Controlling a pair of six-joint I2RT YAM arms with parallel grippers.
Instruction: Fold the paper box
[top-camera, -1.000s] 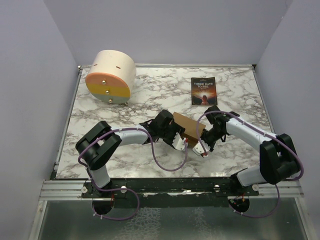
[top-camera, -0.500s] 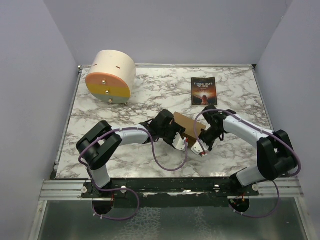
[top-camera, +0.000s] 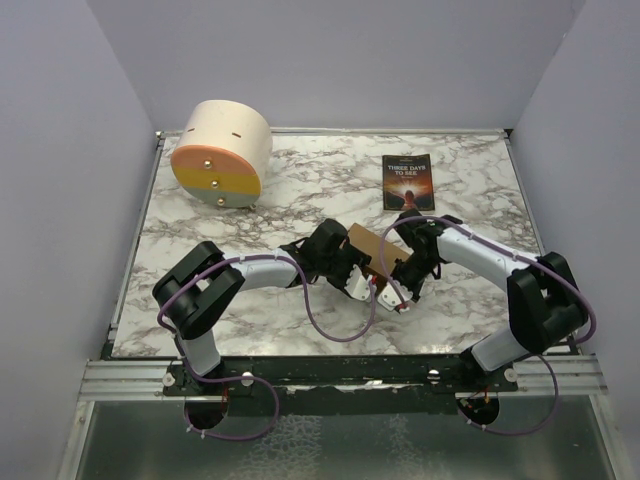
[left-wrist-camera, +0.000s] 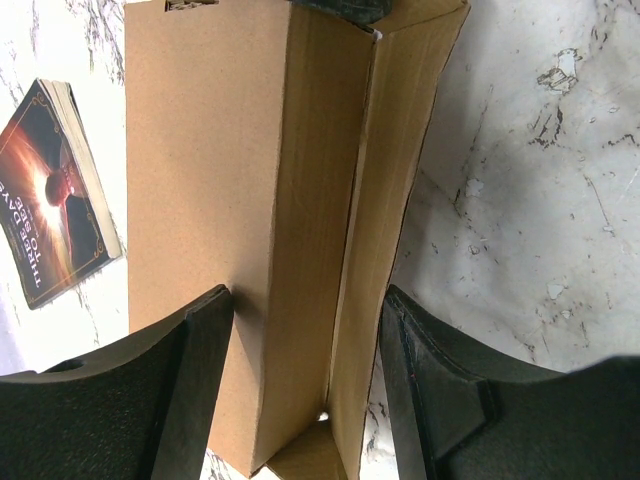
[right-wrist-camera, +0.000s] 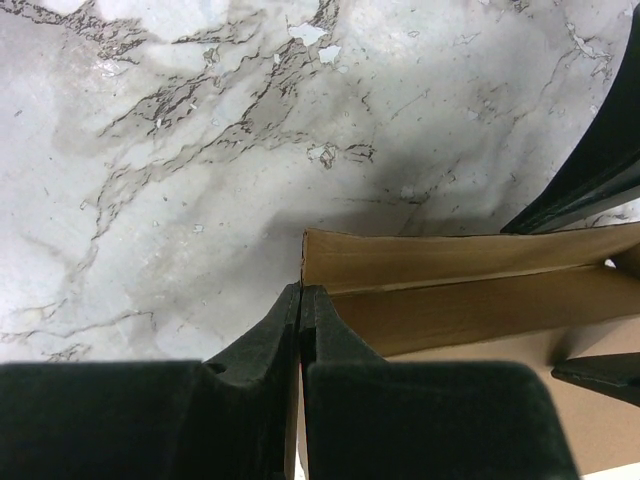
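This is a robotics lab test cell: plain lavender walls (top-camera: 60, 150) box in a marble-patterned bench (top-camera: 200, 310), and two cabled arms, left (top-camera: 250, 270) and right (top-camera: 490, 262), are bolted to an aluminium rail (top-camera: 130, 378) at its near edge.

One box (top-camera: 372, 252), brown cardboard. One book (top-camera: 407, 182), dark cover. One cylinder (top-camera: 222, 150), cream, orange-yellow face. Two arms (top-camera: 262, 268), one claw each: left claw (left-wrist-camera: 305, 310), right claw (right-wrist-camera: 300, 295). Two cables (top-camera: 318, 322), purple. One desk (top-camera: 480, 205), marble.

title "three days to see" on the dark paperback book (top-camera: 407, 183)
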